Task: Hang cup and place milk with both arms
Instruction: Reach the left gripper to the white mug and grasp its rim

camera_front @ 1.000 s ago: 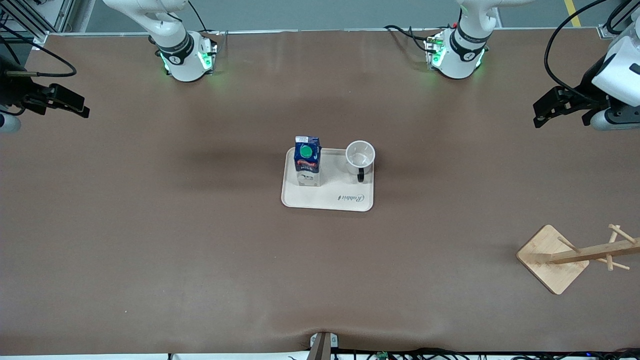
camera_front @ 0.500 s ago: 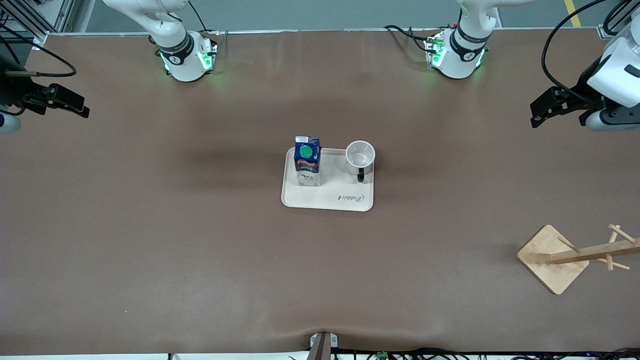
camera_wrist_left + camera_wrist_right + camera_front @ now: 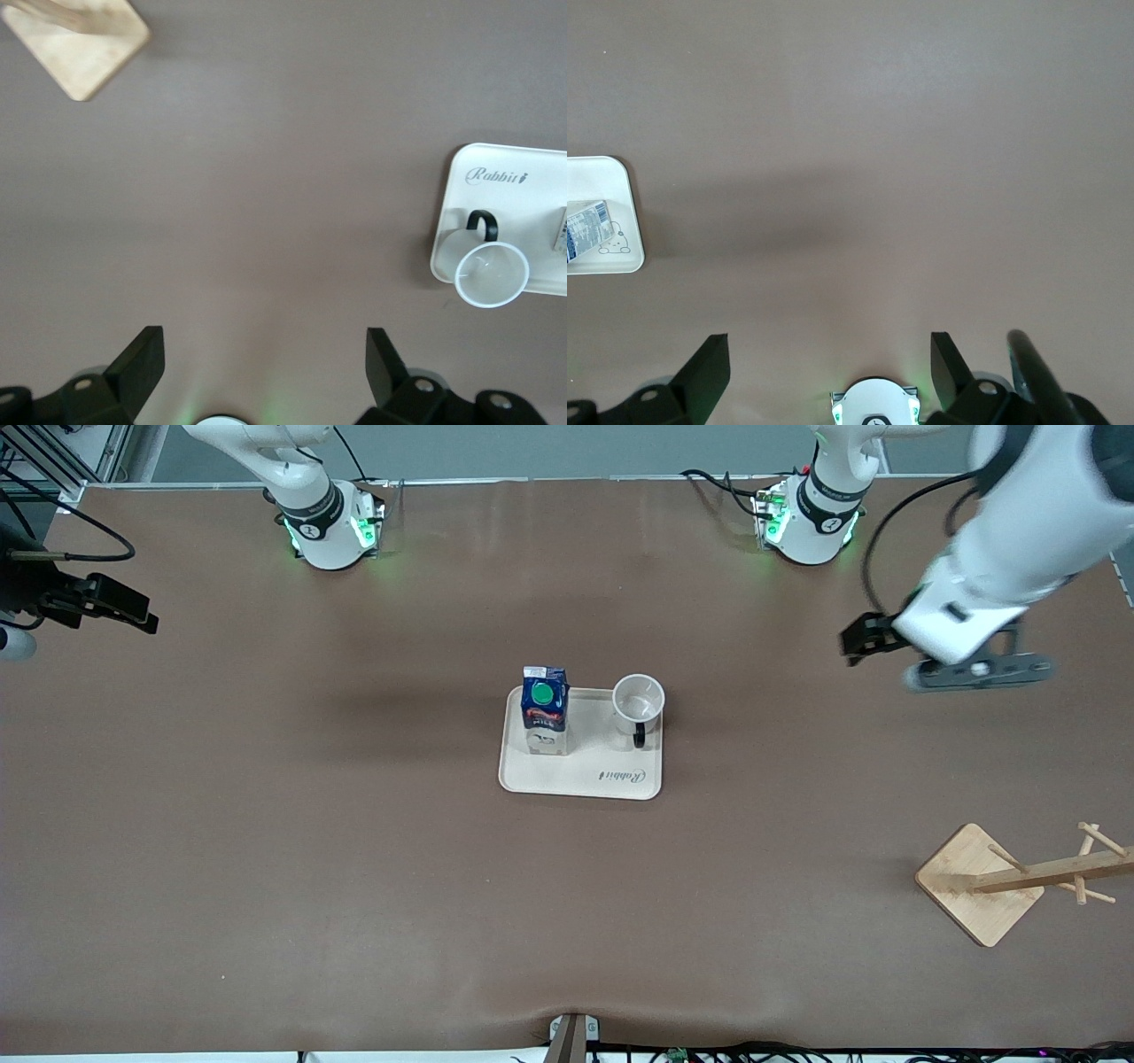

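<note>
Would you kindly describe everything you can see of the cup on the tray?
The cup is a small white mug, glossy like ceramic, with a black loop handle that points toward the front camera. It stands upright and looks empty, mouth open upward. It sits on the cream tray at the corner toward the left arm's end, beside the milk carton without touching it. No gripper touches it.

Left gripper (image 3: 257,367) up over bare tabletop (image 3: 797,779) at left arm's end, fingers (image 3: 142,363) spread wide. Right gripper (image 3: 824,367) waits over right arm's end, fingers (image 3: 709,367) apart.
</note>
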You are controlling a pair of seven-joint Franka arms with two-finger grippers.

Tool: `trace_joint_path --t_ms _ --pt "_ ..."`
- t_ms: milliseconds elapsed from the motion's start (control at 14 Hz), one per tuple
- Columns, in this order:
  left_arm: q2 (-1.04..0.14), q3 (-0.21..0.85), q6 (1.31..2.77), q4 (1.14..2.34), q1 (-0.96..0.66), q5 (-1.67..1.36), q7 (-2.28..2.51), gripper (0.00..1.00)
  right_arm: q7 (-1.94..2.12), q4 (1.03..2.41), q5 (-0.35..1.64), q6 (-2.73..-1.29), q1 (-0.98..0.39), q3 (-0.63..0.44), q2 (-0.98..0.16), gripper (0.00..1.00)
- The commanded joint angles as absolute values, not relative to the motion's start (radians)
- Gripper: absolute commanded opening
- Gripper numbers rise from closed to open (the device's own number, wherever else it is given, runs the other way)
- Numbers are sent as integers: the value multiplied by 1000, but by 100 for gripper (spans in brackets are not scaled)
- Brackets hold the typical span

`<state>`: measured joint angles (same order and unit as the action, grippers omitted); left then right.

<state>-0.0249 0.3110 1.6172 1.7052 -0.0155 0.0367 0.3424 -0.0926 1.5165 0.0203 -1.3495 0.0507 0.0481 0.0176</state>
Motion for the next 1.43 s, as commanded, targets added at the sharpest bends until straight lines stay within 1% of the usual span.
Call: trace_joint_path --t_ms 0,143,286,429,571,643,857,1357 --pt "-5 366 1754 1851 -11 37 377 100 -84 1536 23 -1348 77 66 37 100" --pt "-6 414 1866 1937 -12 29 417 100 -84 1536 23 -1348 77 66 37 100" --pt "-32 484 1986 2015 -12 26 515 100 -84 1536 23 -1348 75 66 37 100" --pt "-81 540 2089 2057 -14 26 601 100 -84 1536 23 -1348 75 66 37 100" --pt "-132 581 2156 2081 -24 37 684 100 -84 1536 23 -1348 75 66 37 100" --pt "-155 583 2193 2097 -40 37 715 99 -84 1536 23 -1348 77 66 37 100" --pt "-210 583 2311 2138 -77 37 756 89 -84 1532 23 -1350 77 67 34 100" --pt "-351 580 2399 2140 -103 52 765 67 -84 1511 37 -1350 80 67 -1 100"
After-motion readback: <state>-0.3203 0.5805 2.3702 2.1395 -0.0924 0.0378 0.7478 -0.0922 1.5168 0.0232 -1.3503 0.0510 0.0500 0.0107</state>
